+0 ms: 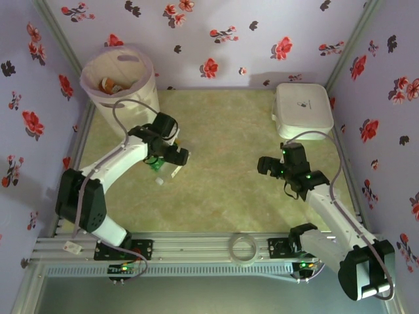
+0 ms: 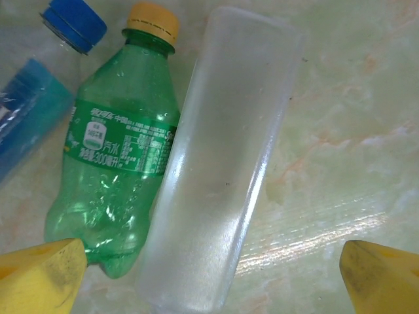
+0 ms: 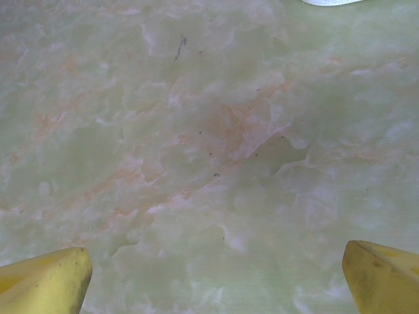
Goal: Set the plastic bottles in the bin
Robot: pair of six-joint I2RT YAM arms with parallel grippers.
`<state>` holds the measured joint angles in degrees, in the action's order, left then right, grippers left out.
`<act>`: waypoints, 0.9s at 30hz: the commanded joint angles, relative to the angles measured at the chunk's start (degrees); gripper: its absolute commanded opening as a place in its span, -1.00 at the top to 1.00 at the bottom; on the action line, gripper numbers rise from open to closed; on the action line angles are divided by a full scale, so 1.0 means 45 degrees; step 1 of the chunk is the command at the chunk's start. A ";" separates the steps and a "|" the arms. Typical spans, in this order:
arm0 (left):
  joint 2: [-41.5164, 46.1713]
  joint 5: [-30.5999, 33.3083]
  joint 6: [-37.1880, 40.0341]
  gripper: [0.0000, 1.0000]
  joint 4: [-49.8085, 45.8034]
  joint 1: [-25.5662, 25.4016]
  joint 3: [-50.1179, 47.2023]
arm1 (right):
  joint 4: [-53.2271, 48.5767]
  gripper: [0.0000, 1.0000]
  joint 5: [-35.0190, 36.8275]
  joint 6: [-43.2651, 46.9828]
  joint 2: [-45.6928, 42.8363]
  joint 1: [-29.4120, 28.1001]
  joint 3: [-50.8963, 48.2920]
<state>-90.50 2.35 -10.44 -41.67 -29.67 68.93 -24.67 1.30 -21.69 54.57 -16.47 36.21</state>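
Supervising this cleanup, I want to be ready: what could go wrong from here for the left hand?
The green bottle and the frosted clear container lie touching under the open left hand; closing may pinch both or squirt one out. The blue-capped bottle beside them could get knocked away.

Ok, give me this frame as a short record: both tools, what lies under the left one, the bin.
left tool: open, above bottles lying on the table, gripping nothing
under left tool: green bottle with yellow cap, lying between a frosted clear container and a blue-capped bottle
right tool: open, over bare table
bin: far left corner, upright, orange-brown item inside
white lidded box: far right, shut
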 commanded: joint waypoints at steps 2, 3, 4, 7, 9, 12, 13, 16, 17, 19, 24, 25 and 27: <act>-0.0805 -0.0044 0.0032 -0.99 0.0223 -0.0242 -0.0004 | 0.0402 -0.98 -0.0077 -0.0281 0.0042 0.0059 0.0114; -0.0936 -0.0029 0.0014 -0.99 0.0321 -0.0252 -0.0004 | 0.0441 -0.98 -0.0064 -0.0277 0.0011 0.0056 0.0071; -0.1062 -0.0032 0.0014 -0.99 0.0372 -0.0262 0.0005 | 0.0447 -0.98 -0.0082 -0.0275 0.0014 0.0063 0.0030; -0.1513 0.0026 0.0048 -0.99 0.0433 -0.0378 0.0121 | 0.0382 -0.98 -0.0079 -0.0242 0.0020 0.0062 0.0020; -0.1798 0.0173 0.0058 -0.99 0.0408 -0.0452 0.0217 | 0.0304 -0.98 -0.0036 -0.0237 -0.0037 0.0056 0.0026; -0.2194 0.0262 0.0106 -0.99 0.0281 -0.0618 0.0395 | 0.0337 -0.98 -0.0006 -0.0276 -0.0145 0.0061 -0.0041; -0.2311 0.0326 0.0096 -0.99 0.0248 -0.0662 0.0433 | 0.0362 -0.98 0.0004 -0.0281 -0.0166 0.0059 -0.0049; -0.2564 0.0437 0.0073 -0.99 0.0198 -0.0759 0.0513 | 0.0337 -0.98 -0.0016 -0.0277 -0.0131 0.0054 -0.0094; -0.2646 0.0500 0.0054 -0.98 0.0198 -0.0784 0.0536 | 0.0359 -0.98 -0.0016 -0.0273 -0.0115 0.0056 -0.0108; -0.2783 0.0599 0.0016 -0.94 0.0178 -0.0845 0.0581 | 0.0362 -0.99 -0.0016 -0.0276 -0.0134 0.0049 -0.0126; -0.3042 0.0889 -0.0047 -0.79 0.0101 -0.0982 0.0706 | 0.0410 -0.98 -0.0089 -0.0296 -0.0130 0.0056 -0.0184; -0.3082 0.0944 -0.0044 -0.72 0.0100 -0.1004 0.0743 | 0.0427 -0.98 -0.0111 -0.0309 -0.0125 0.0060 -0.0179; -0.3146 0.1032 -0.0048 -0.65 0.0081 -0.1042 0.0810 | 0.0448 -0.98 -0.0132 -0.0306 -0.0125 0.0048 -0.0194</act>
<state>-103.66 5.21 -10.44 -40.34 -33.76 70.78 -23.86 1.28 -21.71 54.54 -16.49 35.88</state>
